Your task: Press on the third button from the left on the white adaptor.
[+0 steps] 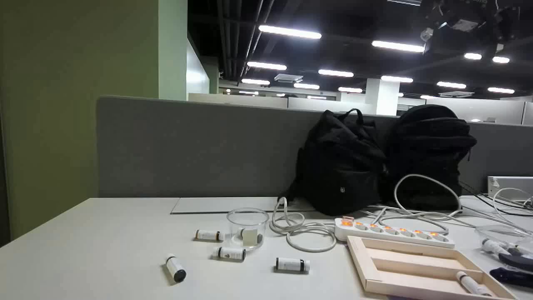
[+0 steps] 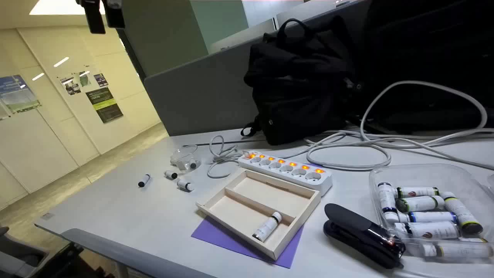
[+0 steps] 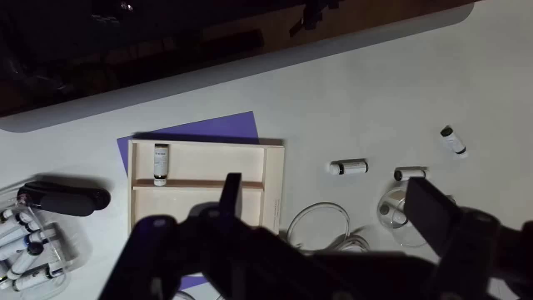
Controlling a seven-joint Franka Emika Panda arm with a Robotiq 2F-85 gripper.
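The white adaptor (image 1: 393, 234) is a long power strip lying on the table behind the wooden frame. It shows in both exterior views, also here (image 2: 283, 173), with a row of several orange-lit switches. Counting the covered end switch, the third button from the left (image 2: 271, 158) glows orange, and shows here too (image 1: 373, 226). In the wrist view the adaptor is hidden behind the dark gripper body. My gripper (image 3: 325, 180) is open and empty, fingers wide apart. It hangs high above the table; its dark fingers show at the top of an exterior view (image 2: 105, 27), well apart from the adaptor.
A wooden frame (image 2: 251, 198) holding one vial sits before the adaptor. A clear cup (image 1: 248, 227), loose vials and coiled white cable (image 1: 310, 235) lie left. A black stapler (image 2: 362, 235) and clear box of vials (image 2: 428, 170) lie right. Black backpacks (image 1: 341, 166) stand behind.
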